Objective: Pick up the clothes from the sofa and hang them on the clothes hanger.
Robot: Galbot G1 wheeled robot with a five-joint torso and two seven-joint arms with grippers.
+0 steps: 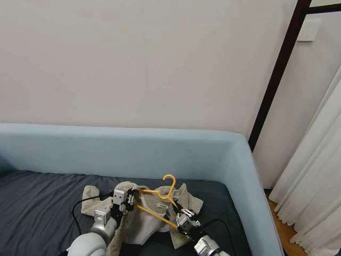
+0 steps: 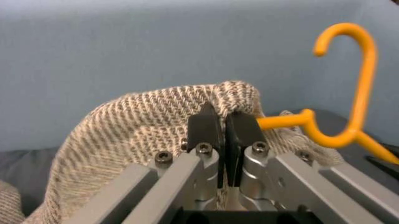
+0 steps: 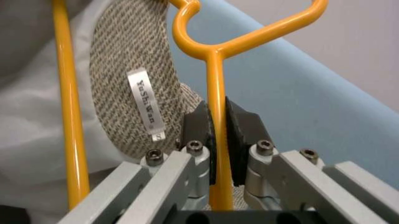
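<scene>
A grey-beige knit garment (image 1: 139,220) with a white lining lies on the dark sofa seat (image 1: 37,202), partly over an orange hanger (image 1: 160,198) whose hook (image 1: 169,180) points up. My left gripper (image 1: 127,200) is shut on a raised fold of the knit fabric (image 2: 156,126), with its pads (image 2: 203,126) pinching the cloth beside the hanger's shoulder (image 2: 283,121). My right gripper (image 1: 185,220) is shut on the hanger's orange bar (image 3: 215,84), just below the hook's neck. In the right wrist view a white label (image 3: 146,102) shows on the garment's collar (image 3: 118,60).
The light blue sofa backrest (image 1: 133,152) runs behind the garment, and its right armrest (image 1: 250,192) stands close to my right arm. A dark post (image 1: 277,74) and white curtains (image 1: 319,176) rise beyond the sofa on the right.
</scene>
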